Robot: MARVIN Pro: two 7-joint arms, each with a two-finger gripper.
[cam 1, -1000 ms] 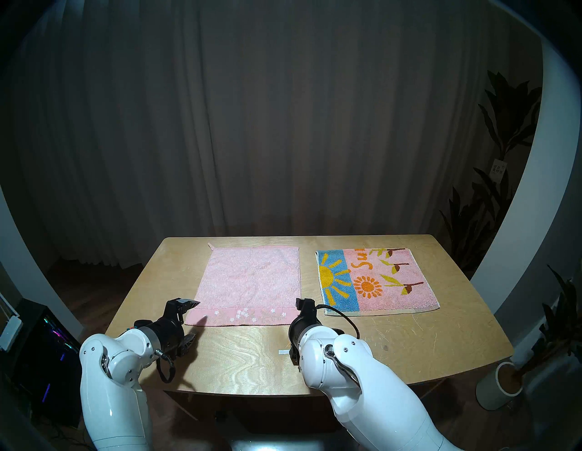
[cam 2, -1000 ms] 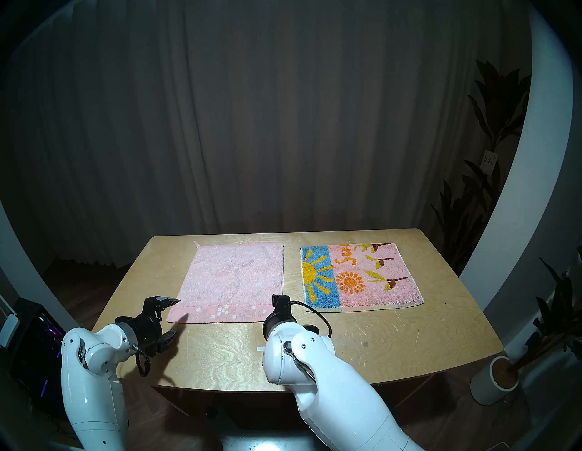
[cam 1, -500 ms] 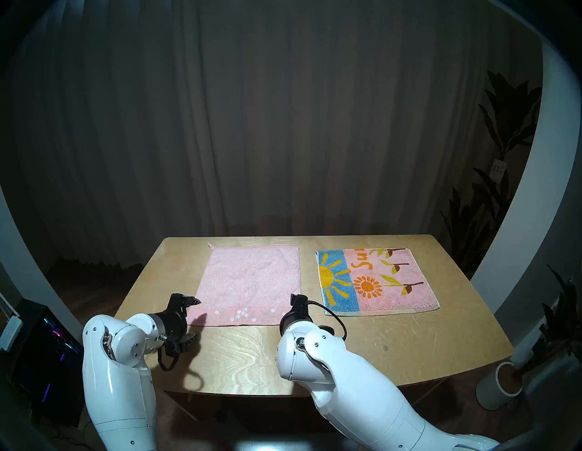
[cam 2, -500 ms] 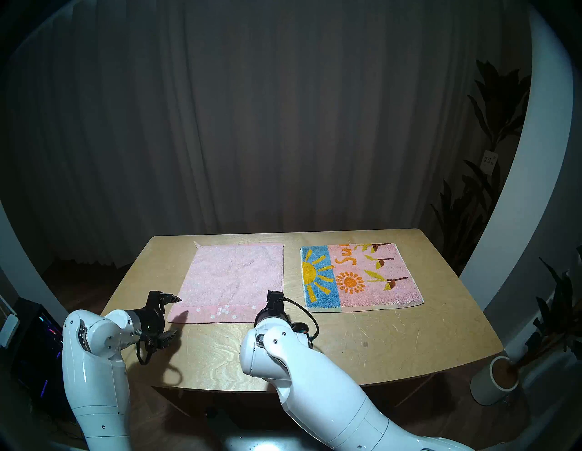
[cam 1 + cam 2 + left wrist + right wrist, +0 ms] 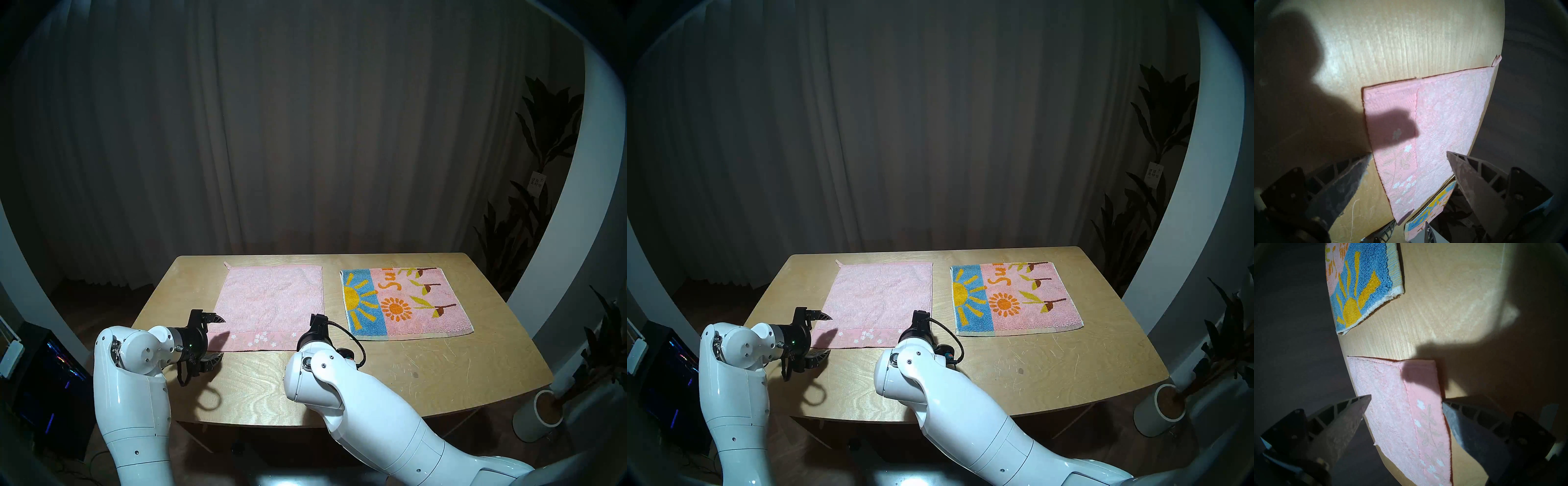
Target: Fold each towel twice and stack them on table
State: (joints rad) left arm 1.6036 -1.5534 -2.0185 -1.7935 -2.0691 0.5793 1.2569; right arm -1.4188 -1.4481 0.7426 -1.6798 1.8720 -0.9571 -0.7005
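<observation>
Both hands nearer pink towel (image 5: 271,302), sun towel (image 5: 403,302) reads "Sun"

Two towels on counter (image 5: 441,366): one plain pink towel (image 5: 271,302), one sun-and-flower towel (image 5: 407,298). One counter. Two robot arms, one pincer each: left pincer (image 5: 220,337), right pincer (image 5: 1406,401); two fingers per pincer. One white pot (image 5: 537,417) on floor, right side.

Right gripper (image 5: 317,322): fingertips hidden behind own wrist and arm in both head views. Pink towel (image 5: 271,298): near right corner covered by same arm. Sun towel (image 5: 1362,285): cut off by top edge in right wrist view; lettering too partial to read.
</observation>
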